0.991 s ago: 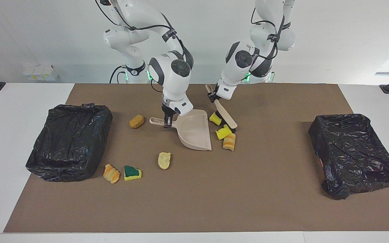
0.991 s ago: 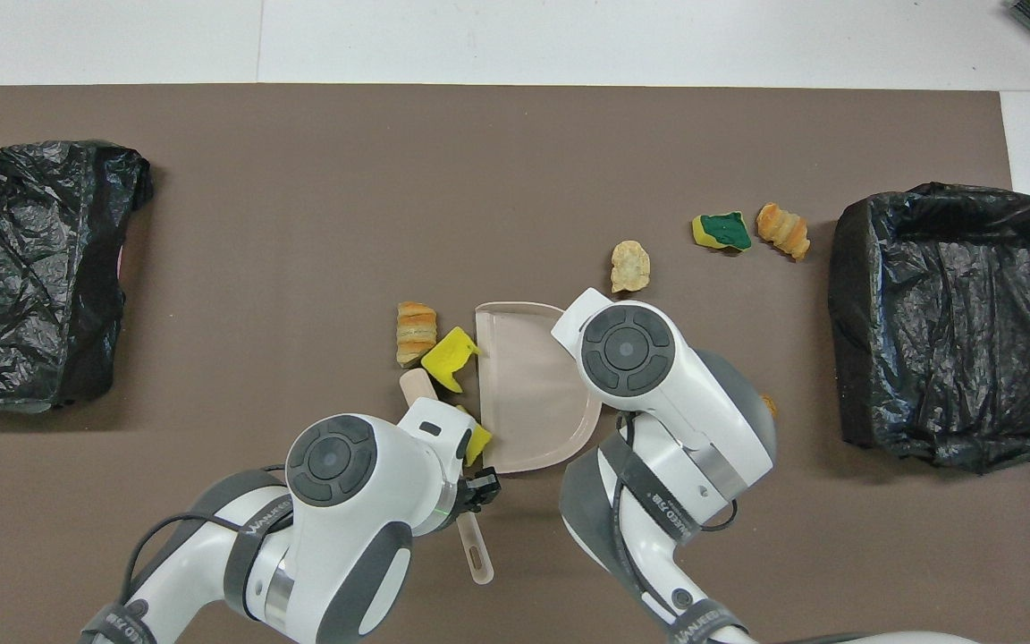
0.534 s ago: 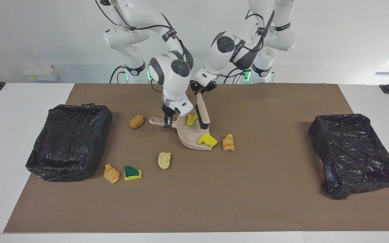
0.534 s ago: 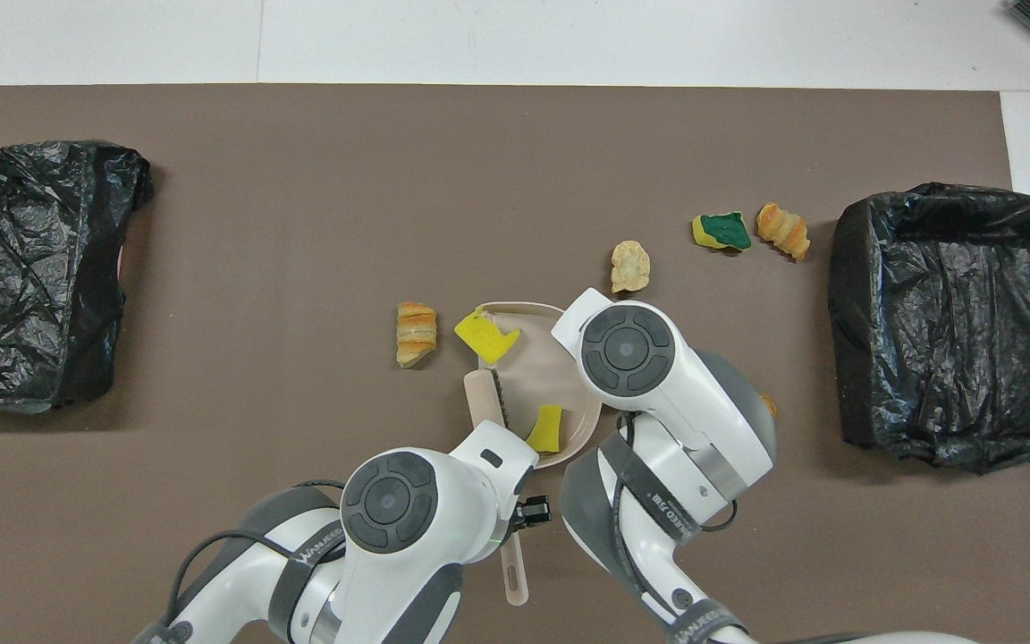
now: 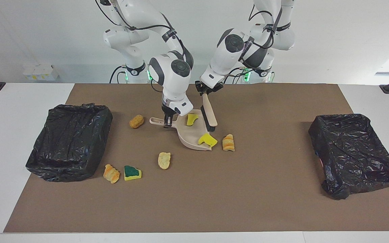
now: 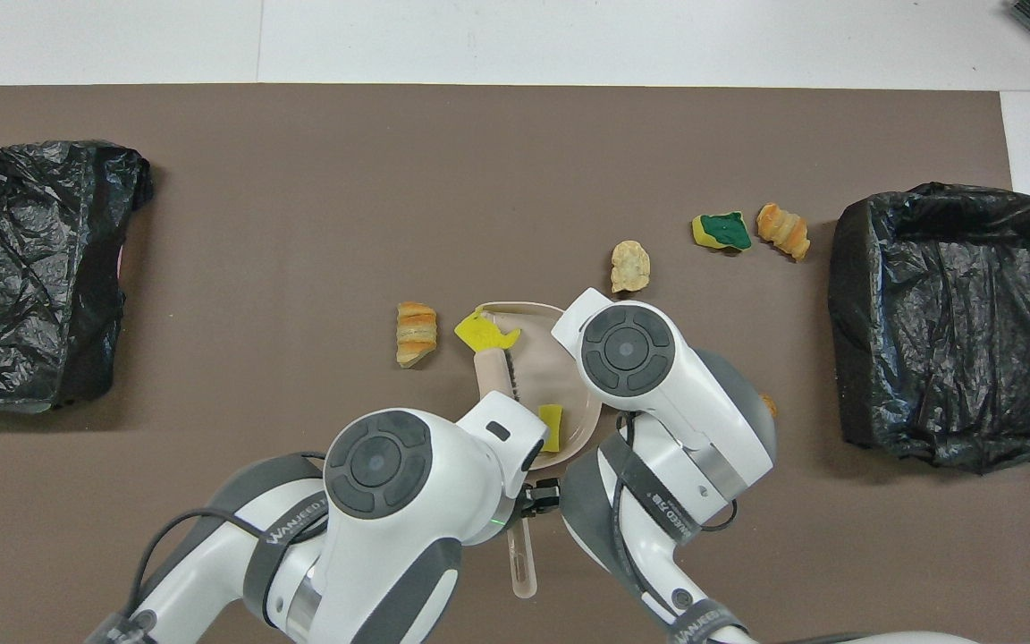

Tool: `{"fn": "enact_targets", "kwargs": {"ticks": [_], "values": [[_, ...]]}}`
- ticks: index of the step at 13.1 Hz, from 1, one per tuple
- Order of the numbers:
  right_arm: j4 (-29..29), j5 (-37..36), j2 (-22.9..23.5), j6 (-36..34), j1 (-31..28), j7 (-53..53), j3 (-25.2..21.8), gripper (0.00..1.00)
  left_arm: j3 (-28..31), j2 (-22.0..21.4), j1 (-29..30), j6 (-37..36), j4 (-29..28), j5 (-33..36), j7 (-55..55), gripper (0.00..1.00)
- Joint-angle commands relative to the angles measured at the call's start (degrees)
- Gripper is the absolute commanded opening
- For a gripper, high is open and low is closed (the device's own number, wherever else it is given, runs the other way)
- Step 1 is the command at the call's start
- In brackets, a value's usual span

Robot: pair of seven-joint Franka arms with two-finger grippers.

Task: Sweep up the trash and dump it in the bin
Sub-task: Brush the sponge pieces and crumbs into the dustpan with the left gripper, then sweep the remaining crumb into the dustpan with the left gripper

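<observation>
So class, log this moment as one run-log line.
left gripper: shut on brush | right gripper: shut on dustpan handle | in pan: two yellow sponge chunks | rest: on mat

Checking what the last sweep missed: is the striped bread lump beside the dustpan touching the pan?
Apart. The facing view shows a strip of brown mat between the striped bread lump and the dustpan lip; the overhead view shows the same gap.

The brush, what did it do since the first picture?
The left gripper swung the brush across toward the dustpan, pushing two yellow sponge chunks onto it. The striped bread lump stayed on the mat. The right gripper kept holding the dustpan's handle; other scraps and both bins stayed put.
</observation>
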Motion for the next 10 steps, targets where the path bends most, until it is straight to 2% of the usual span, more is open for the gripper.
{"fn": "enact_targets", "kwargs": {"ticks": [1, 5, 8, 10], "values": [[-0.65, -0.88, 0.29, 1.86, 0.06, 2.3, 0.14, 0.0, -0.54, 1.75, 7.17, -1.99, 1.96, 3.04, 7.8, 0.0], [-0.65, -0.88, 0.29, 1.86, 0.06, 2.3, 0.14, 0.0, -0.54, 6.32, 14.31, 0.63, 1.18, 6.22, 20.99, 0.0], [-0.65, -0.88, 0.29, 1.86, 0.06, 2.3, 0.14, 0.0, -0.88, 6.42, 13.62, 1.61, -0.4, 6.05, 22.69, 0.0], [-0.65, -0.88, 0.29, 1.86, 0.06, 2.3, 0.14, 0.0, -1.15, 5.8, 8.47, 2.04, -1.11, 4.47, 22.25, 0.0]]}}
